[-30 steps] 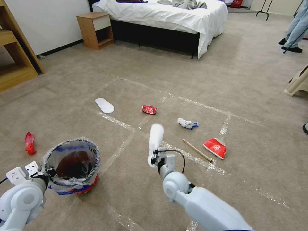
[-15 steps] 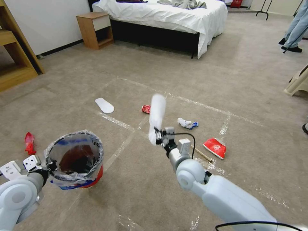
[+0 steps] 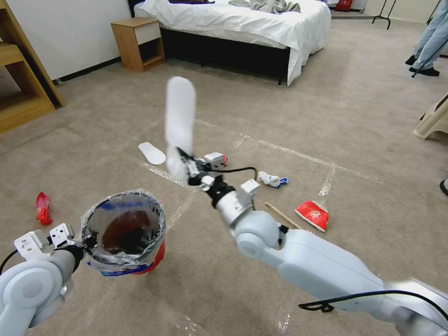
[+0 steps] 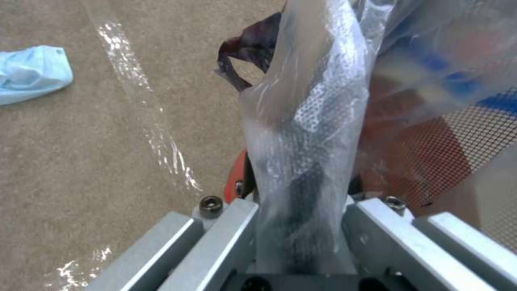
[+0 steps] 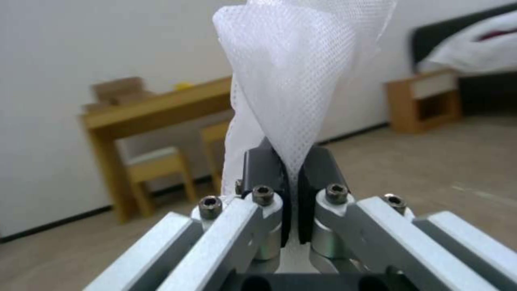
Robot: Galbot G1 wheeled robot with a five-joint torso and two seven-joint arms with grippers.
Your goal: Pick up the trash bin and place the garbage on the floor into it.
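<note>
Two grippers are loaded. Using the trash bin (image 3: 125, 233) as landmark: the left gripper (image 3: 86, 241) is clamped on its near rim, pinching red wall and clear liner together, and holds it off the carpet (image 3: 364, 135). Above and just beyond the bin, the right gripper (image 3: 183, 164) has its pads closed tight on the heel of a white slipper (image 3: 179, 121), which stands upright. Its mesh fabric looks light, soft and floppy, so an end pinch suffices, though I judge it may sway. Farther beyond lie another slipper (image 3: 152, 153) and a crushed red can (image 3: 313, 214).
</note>
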